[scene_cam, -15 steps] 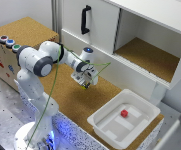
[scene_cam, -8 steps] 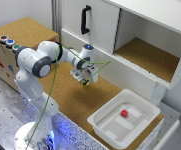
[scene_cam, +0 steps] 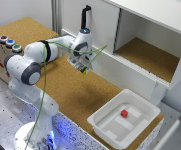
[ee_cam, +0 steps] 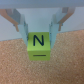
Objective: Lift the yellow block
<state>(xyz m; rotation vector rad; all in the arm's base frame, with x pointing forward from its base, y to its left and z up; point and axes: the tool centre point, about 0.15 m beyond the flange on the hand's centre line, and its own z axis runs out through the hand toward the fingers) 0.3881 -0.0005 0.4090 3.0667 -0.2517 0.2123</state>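
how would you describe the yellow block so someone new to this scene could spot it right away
Start at the white cupboard over the cork table; the robot's hand hangs in front of it. The yellow block sits between its fingers, off the table. It is yellow with a black N, unlike the red cube in the white tray.

Matt yellow block (ee_cam: 39, 46) above rough, cork-like table surface (ee_cam: 20, 72).

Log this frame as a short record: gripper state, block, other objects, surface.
gripper: shut on the yellow block, one finger on either side
yellow block: face toward the wrist view marked N with a bar under it; seen at the fingertips in the exterior view
block contact with surface: none
red cube: inside the white tray, toward the exterior view's right
surface: cork board
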